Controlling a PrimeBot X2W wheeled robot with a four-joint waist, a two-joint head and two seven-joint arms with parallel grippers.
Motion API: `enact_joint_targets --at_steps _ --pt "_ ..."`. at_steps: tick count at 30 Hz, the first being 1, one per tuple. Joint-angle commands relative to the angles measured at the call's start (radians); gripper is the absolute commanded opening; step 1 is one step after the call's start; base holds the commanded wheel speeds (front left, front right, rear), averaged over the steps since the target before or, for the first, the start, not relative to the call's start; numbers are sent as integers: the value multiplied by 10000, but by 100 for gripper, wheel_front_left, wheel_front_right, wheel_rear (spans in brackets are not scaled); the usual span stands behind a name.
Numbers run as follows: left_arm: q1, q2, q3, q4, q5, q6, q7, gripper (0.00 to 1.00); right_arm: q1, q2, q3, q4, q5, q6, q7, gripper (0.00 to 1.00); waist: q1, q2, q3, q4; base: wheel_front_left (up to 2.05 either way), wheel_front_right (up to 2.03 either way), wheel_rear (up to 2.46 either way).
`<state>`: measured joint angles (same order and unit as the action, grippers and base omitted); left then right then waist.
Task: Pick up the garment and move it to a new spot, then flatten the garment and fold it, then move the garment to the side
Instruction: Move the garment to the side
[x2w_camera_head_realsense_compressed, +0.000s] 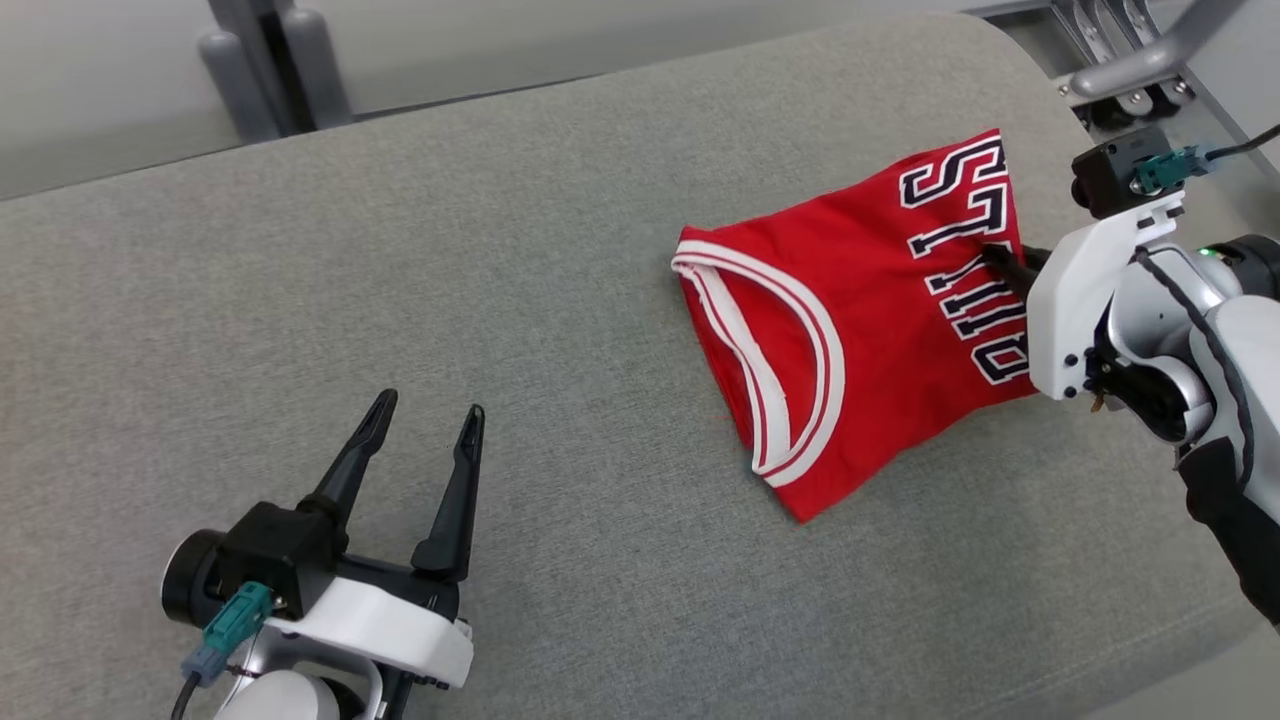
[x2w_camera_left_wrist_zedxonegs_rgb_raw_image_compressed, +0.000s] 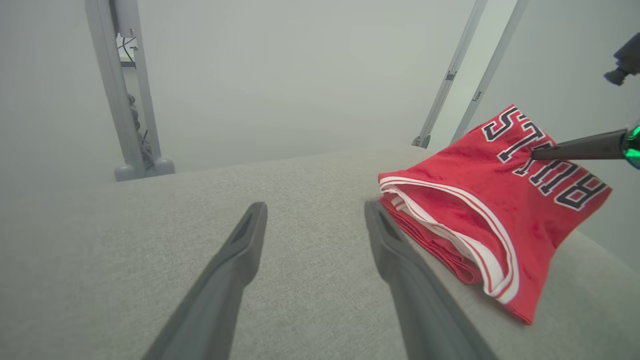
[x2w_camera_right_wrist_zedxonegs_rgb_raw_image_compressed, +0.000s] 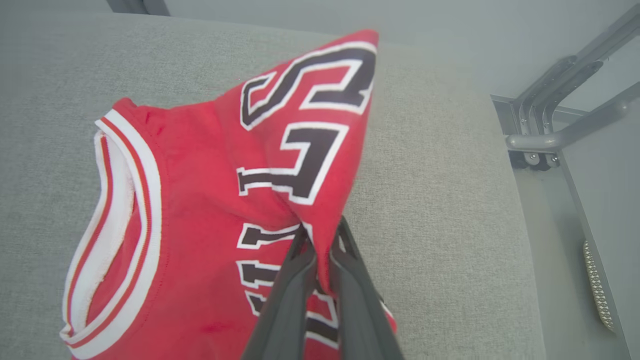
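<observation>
The folded garment (x2w_camera_head_realsense_compressed: 850, 330) is pinched by the right gripper (x2w_camera_right_wrist_zedxonegs_rgb_raw_image_compressed: 322, 235); the left gripper (x2w_camera_head_realsense_compressed: 430, 405) is held wide apart; a sideways carry seems called for.

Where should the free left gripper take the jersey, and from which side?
Probably the jersey by its white-trimmed edge, coming from the robot's left. That edge faces the open left gripper, its layers lie stacked, and it sits opposite the lettered edge pinched by the right gripper.

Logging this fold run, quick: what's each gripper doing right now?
Left gripper: open, holding nothing.
Right gripper: shut on the red jersey, pinching its lettered edge.
</observation>
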<state>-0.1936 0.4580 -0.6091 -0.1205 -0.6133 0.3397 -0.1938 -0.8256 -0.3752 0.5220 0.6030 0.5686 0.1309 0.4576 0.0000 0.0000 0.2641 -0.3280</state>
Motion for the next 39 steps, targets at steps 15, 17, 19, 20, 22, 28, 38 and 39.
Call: enact_joint_targets --at_steps 15,17,19,20,22,28,38,39 --pt "-814 174 -29 -27 236 -119 222 100 -807 153 -1191 1339 -1242 -3 -843 0 0 0 931 -158 0 0 0" --pt "-829 164 -31 -19 231 -119 216 100 -864 143 -1314 1521 -1394 -4 -905 0 0 0 950 -68 0 0 0" --pt "-826 148 -33 -6 232 -94 192 100 -993 121 -1640 1916 -1754 -4 -1025 0 0 0 992 107 0 0 0" --pt "-824 141 -32 -2 231 -86 178 100 -1059 90 -1819 2131 -1938 -3 -1078 0 0 0 1011 192 0 0 0" --pt "-804 126 -27 19 209 -68 135 100 -1225 58 -2343 2746 -2429 -3 -1244 0 0 0 1050 418 0 0 0" --pt "-840 119 -30 -12 201 -64 73 100 -1625 -31 -3298 3767 -3756 -4 -1516 0 0 0 1147 666 0 0 0" --pt "-1070 106 -130 -104 309 -58 140 100 -2121 40 -4938 4570 -6081 -4 -1711 0 0 0 1390 920 0 0 0" --pt "-1096 112 -132 -123 325 -59 147 100 -2135 21 -5058 4579 -6406 -4 -1692 0 0 0 1425 957 0 0 0"
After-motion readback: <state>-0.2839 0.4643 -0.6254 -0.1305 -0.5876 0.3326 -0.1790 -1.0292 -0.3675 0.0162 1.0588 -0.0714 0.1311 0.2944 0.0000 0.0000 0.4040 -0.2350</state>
